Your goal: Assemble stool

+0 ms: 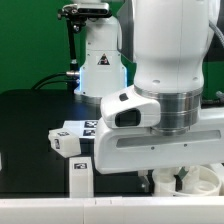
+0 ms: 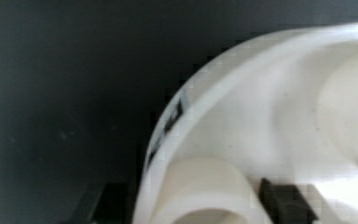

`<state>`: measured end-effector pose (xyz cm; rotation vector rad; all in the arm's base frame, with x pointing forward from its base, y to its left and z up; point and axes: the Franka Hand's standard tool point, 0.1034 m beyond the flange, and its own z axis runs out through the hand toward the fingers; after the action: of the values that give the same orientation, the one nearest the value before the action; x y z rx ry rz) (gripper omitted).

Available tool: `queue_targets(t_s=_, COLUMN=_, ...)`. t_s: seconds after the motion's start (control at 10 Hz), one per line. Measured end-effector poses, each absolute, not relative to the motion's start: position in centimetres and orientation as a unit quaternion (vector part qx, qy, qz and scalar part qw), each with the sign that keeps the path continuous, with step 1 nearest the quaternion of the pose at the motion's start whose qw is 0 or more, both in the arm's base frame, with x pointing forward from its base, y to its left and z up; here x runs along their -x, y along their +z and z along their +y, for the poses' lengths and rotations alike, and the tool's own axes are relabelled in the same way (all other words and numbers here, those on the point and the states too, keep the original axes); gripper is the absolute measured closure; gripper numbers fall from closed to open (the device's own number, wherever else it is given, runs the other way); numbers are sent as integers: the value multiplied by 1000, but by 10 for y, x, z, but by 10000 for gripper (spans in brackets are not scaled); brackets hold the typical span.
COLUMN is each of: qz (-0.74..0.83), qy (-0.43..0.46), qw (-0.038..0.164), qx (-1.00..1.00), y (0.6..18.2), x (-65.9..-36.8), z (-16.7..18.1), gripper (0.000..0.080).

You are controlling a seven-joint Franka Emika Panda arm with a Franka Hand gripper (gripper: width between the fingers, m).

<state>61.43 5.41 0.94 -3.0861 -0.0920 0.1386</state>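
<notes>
Gripper (image 2: 197, 203): part open. In the wrist view I see the dark fingers (image 2: 286, 196) either side of the seat (image 2: 309, 110) wall, one outside the rim over the black table (image 2: 51, 90), the other inside the dish. Both are opening. A rounded white post sits between them; the view is too close and too blurred for me to say whether it is a leg or part of the seat.

Exterior view: the arm (image 1: 170, 60) fills the right half of the frame and the dark fingers show just below its broad white hand. The seat (image 1: 190, 180) shows just below the hand, at the lower right edge, resting on the table (image 1: 30, 120).

Loose parts: one leg (image 1: 66, 142) lies at centre left, well apart from the seat. A second leg (image 1: 80, 177) lies just below it, lower left of centre. Both show black-and-white tags.

The marker board (image 1: 92, 127) lies flat, just above and to the right of the first leg.
</notes>
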Motion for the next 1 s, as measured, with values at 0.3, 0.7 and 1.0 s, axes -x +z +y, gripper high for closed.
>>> queue_targets(t_s=0.3, qz=-17, qy=60, qw=25, qx=998, y=20, x=-608, z=56, gripper=180)
queue_targets(t_s=0.7, qz=-15, qy=74, qw=26, qx=997, y=44, x=-594, z=60, gripper=151)
queue_targets(t_s=1.0, qz=-13, qy=84, qw=25, qx=996, y=44, x=-592, z=62, gripper=150)
